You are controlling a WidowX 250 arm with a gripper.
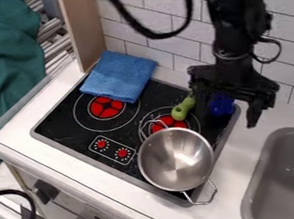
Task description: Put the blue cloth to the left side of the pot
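The black gripper point(226, 116) hangs over the back right corner of the stove, its two fingers spread wide apart. The folded blue cloth point(118, 75) lies at the stove's back left, partly over the back edge and near the tiled wall, well to the left of the gripper. A shiny metal pot point(176, 159) with wire handles stands at the front right of the stove, in front of the gripper and to its left.
A green object point(183, 108) lies behind the pot, by the right burner. Something dark blue point(222, 105) shows just under the gripper. The stove point(64, 126) has a wooden panel point(84, 28) behind its left side. A grey sink point(289, 179) is at the right.
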